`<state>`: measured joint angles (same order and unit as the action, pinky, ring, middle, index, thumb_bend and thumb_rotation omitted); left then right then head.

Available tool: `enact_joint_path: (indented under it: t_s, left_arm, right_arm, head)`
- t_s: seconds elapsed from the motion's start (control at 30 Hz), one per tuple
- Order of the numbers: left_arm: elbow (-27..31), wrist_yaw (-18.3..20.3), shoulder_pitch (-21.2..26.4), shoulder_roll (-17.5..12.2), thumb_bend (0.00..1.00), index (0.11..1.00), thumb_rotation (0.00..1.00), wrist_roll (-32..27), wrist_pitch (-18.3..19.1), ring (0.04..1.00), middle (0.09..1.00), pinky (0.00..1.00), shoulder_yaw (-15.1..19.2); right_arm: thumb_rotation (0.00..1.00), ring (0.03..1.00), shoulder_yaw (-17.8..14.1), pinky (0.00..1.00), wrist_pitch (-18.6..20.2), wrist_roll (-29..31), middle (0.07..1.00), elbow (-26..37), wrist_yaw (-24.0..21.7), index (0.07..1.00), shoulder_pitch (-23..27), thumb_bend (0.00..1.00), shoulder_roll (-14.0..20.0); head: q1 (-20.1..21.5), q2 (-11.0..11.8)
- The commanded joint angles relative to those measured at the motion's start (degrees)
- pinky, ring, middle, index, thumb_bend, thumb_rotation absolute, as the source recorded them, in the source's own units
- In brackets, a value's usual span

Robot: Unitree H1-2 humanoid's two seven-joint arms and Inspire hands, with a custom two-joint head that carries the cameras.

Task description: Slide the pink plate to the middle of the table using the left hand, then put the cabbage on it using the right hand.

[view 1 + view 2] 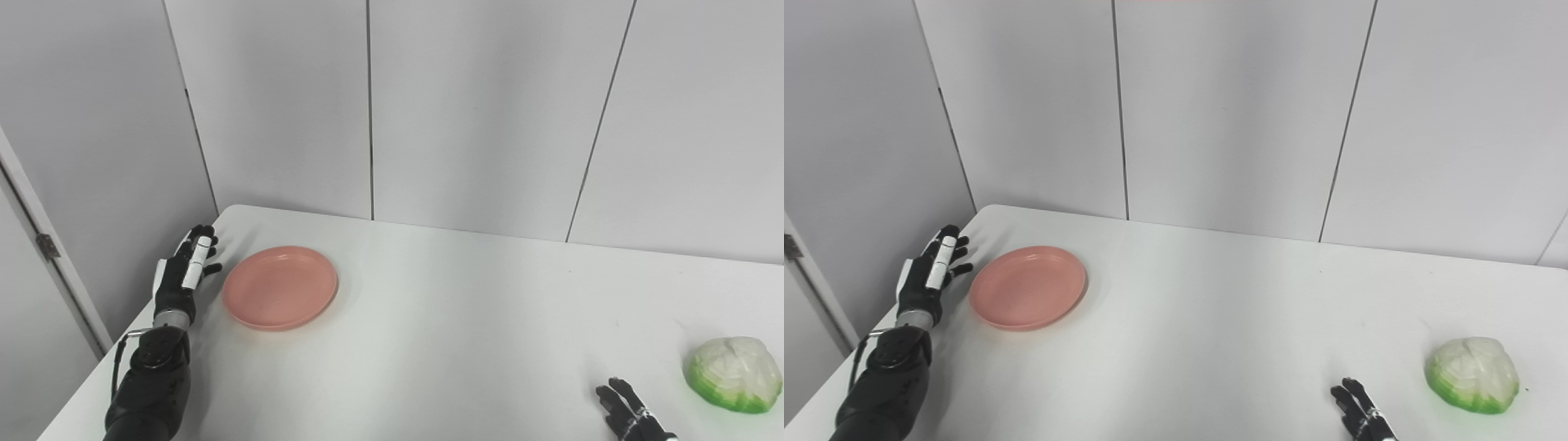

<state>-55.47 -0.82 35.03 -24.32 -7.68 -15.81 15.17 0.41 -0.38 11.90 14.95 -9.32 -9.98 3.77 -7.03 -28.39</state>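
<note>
A pink plate (280, 286) lies on the white table (429, 318) at the left side. My left hand (184, 275) is open, fingers straight, just left of the plate's rim with a small gap. A cabbage (735, 373), white on top and green below, sits at the right near the front edge. My right hand (628, 410) is open and empty at the bottom edge of the picture, left of the cabbage and apart from it. The plate (1028, 286) and cabbage (1473, 373) also show in the right eye view.
Grey wall panels (478, 110) stand behind the table's far edge. The table's left edge runs close beside my left arm. A door frame with a hinge (46, 245) is at the far left.
</note>
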Motion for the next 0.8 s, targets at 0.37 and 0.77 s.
enact_joint_path:
  t_s: [0.37,0.77]
  left_arm:
    - [-2.87,5.69,3.74,1.85,0.87,0.902,0.86,-0.79,-0.50,0.850,0.853,0.70,-4.37]
    - [-3.46,9.67,4.80,4.59,0.88,0.881,0.85,-2.49,-1.62,0.815,0.818,0.68,-6.25]
  right_arm:
    - [1.00,0.921,1.41,0.97,0.78,-0.59,0.860,3.26,0.22,0.869,-5.96,0.92,-0.66]
    - [1.00,0.920,2.26,0.98,1.10,-0.74,0.856,3.50,0.39,0.865,-6.04,0.89,-0.99]
  head:
    - [1.03,-1.05]
    - [2.07,-1.50]
